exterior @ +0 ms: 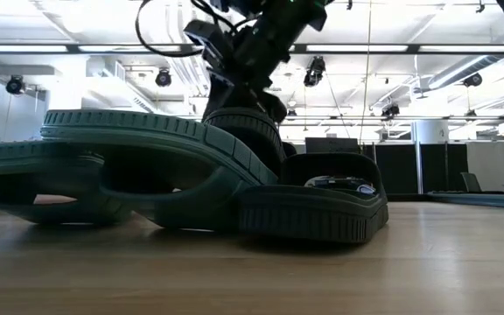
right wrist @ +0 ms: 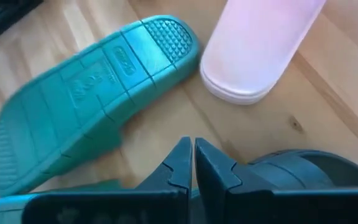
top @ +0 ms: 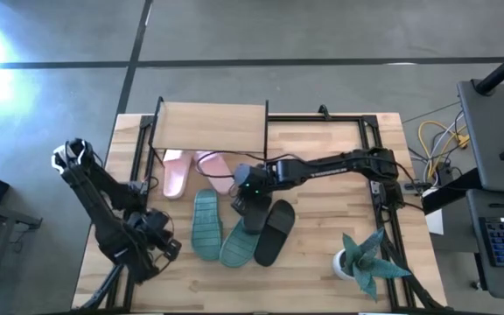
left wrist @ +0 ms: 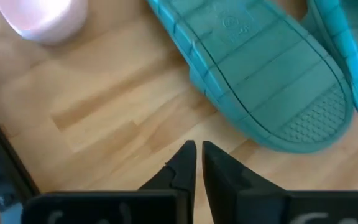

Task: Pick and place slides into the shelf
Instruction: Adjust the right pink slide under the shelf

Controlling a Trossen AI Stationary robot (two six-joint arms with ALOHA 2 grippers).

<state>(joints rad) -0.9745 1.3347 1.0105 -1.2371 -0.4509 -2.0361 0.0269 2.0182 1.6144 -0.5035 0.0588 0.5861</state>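
Observation:
The shelf [top: 213, 124] stands at the table's far edge. Two pale pink slides [top: 175, 174] [top: 216, 170] lie partly under its near side. Two teal slides [top: 206, 225] [top: 237, 243] lie sole-up mid-table, and the near one leans on a black slide [top: 275, 232] [exterior: 318, 206]. A second black slide [exterior: 245, 131] [right wrist: 306, 171] sits raised behind them, mostly hidden under my right gripper [top: 250, 199] [right wrist: 192, 149], which is shut and points down just above it. My left gripper [top: 154, 241] [left wrist: 197, 152] is moving, shut, near the table's near left corner, short of a teal sole [left wrist: 260, 74]. My right gripper hangs over the second black slide's strap [right wrist: 306, 171] from above with its fingers shut and nothing between them. Its own body hides the gap beneath it, so I cannot tell whether it touches the slide.
A potted plant [top: 362, 260] stands near the table's near right corner. A thin black metal frame [top: 380, 166] runs along the table's edges. Cables and desk gear [top: 440, 153] lie off the right side. Bare wood shows right of the black slide.

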